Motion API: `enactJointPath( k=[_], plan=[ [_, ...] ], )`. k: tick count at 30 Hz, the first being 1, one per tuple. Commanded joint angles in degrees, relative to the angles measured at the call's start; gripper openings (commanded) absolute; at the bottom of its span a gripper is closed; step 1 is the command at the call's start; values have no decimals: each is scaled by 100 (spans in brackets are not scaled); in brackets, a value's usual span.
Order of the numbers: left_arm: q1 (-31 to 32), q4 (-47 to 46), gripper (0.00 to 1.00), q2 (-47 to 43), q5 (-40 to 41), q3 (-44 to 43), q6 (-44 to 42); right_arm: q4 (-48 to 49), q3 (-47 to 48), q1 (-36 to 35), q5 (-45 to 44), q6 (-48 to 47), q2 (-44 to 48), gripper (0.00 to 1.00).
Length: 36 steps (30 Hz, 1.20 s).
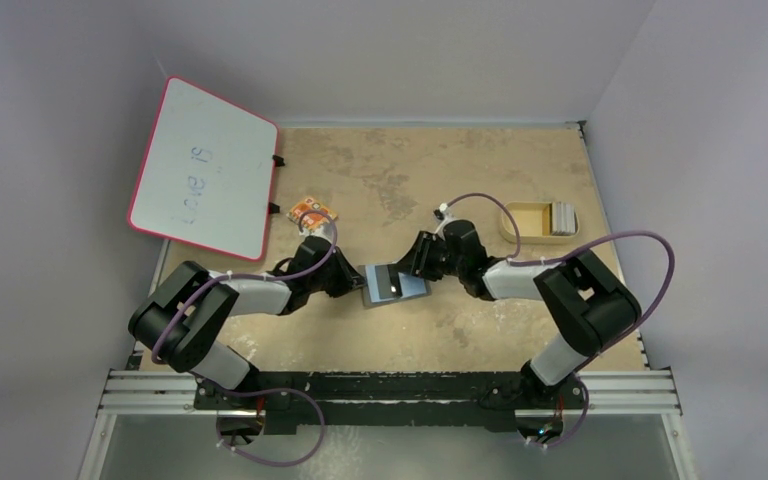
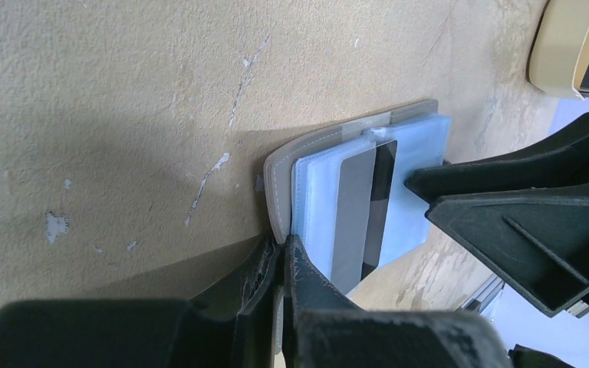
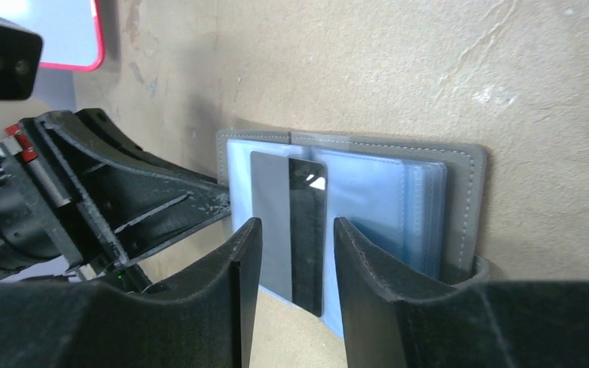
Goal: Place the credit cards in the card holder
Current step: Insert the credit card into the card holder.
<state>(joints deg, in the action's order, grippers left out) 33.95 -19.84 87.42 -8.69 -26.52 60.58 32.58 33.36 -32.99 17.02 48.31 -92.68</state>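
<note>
- The card holder [image 1: 393, 284] lies open in the middle of the worktop [image 1: 520, 325], between the two arms. Its grey cover is down and its light blue sleeves face up.
- One grey card [image 3: 287, 222] with a dark band along its length lies on the blue sleeves. I cannot tell whether it is tucked into a sleeve or only resting on top.
- The left tool [image 2: 280, 257] is clamped on the edge of the holder's grey cover, its fingers together with the cover's rim pinched between them.
- The right tool [image 3: 297, 224] is at the opposite side of the holder with its fingers apart. In its own wrist view the card shows in the gap between them; from the left wrist view one fingertip meets the blue sleeve just beside the card.
- A stack of cards [image 1: 562, 217] stands in a tan tray [image 1: 513, 222] at the far right, well apart from the holder.
- A red-framed whiteboard [image 1: 205, 170] leans at the far left.
</note>
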Motion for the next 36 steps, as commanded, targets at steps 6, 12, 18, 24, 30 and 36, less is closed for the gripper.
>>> enactJointPath(
  k=[6, 12, 18, 24, 30, 36],
  plan=[
    [76, 692, 0, 107, 189, 62, -103, -469, 375, -247, -225, -236, -275, 44],
    [77, 692, 0, 95, 182, 22, -125, -440, 589, -480, -182, -172, -499, 44],
    [85, 675, 0, 119, 168, 2, -138, -243, 584, -581, -7, -42, -445, 44],
    [80, 691, 0, 88, 173, 8, -138, -447, 575, -585, -93, -144, -58, 41],
    [85, 901, 5, -79, 219, -81, -215, -872, 662, -579, 98, -328, 201, 43],
    [76, 1393, 15, -464, 325, -293, -338, -2544, 1258, -566, -1123, -1166, 645, 47]
  ],
)
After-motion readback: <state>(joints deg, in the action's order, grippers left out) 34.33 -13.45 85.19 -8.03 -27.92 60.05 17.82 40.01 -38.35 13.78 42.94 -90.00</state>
